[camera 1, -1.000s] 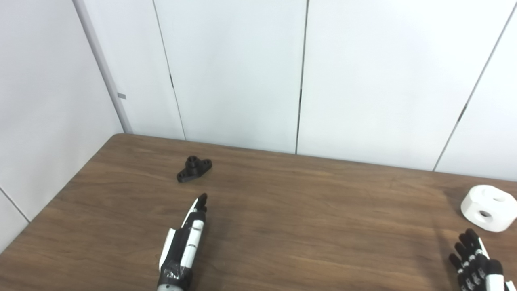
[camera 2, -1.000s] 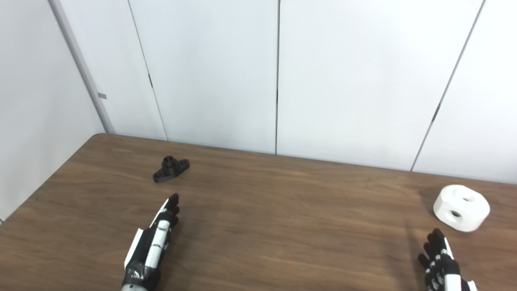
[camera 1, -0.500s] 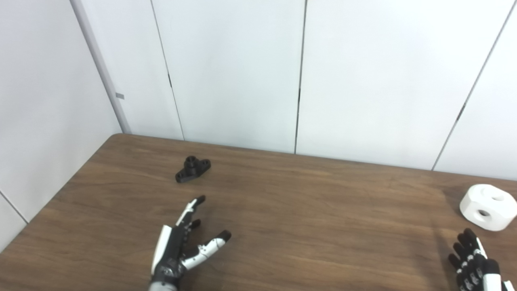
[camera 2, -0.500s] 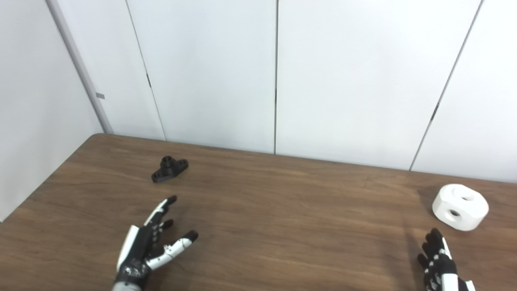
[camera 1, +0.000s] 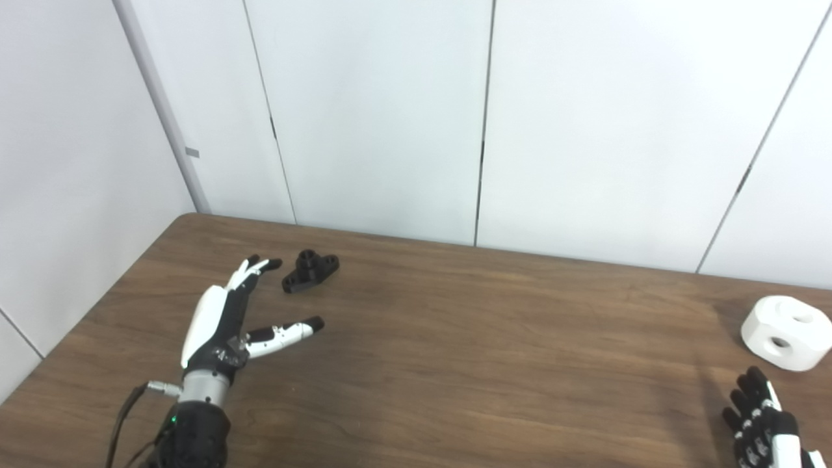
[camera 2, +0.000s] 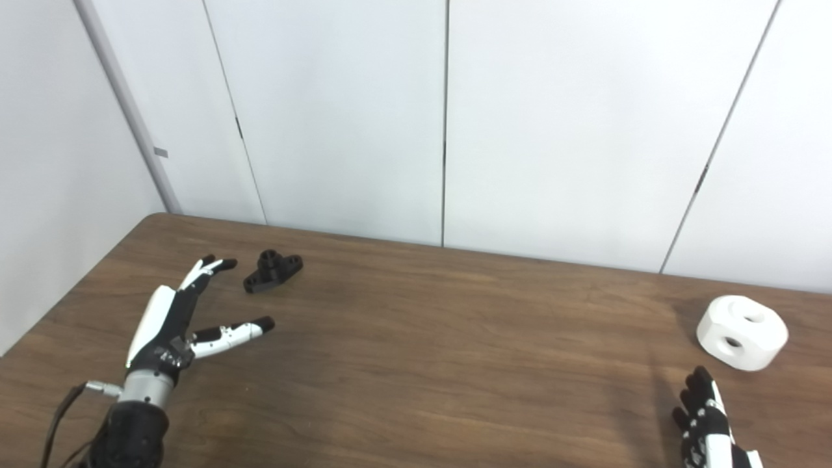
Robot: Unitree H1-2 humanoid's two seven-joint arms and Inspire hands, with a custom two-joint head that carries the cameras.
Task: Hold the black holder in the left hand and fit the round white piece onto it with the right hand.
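Note:
The small black holder (camera 1: 310,270) lies on the brown table (camera 1: 468,338) at the back left. My left hand (camera 1: 224,318) is open, its thumb spread to the right, and its fingertips (camera 1: 260,264) reach just left of the holder without touching it. The round white piece (camera 1: 785,332), with holes in its top and side, sits near the table's right edge. My right hand (camera 1: 760,429) is at the bottom right corner, below the white piece and apart from it, fingers extended and holding nothing.
White wall panels (camera 1: 390,117) stand right behind the table's far edge. The table's left edge (camera 1: 84,325) runs close to my left arm. A cable (camera 1: 127,409) hangs from the left wrist.
My left hand has moved forward and to the left, and its thumb has spread out; its fingertips now lie beside the black holder. The right hand has barely moved.

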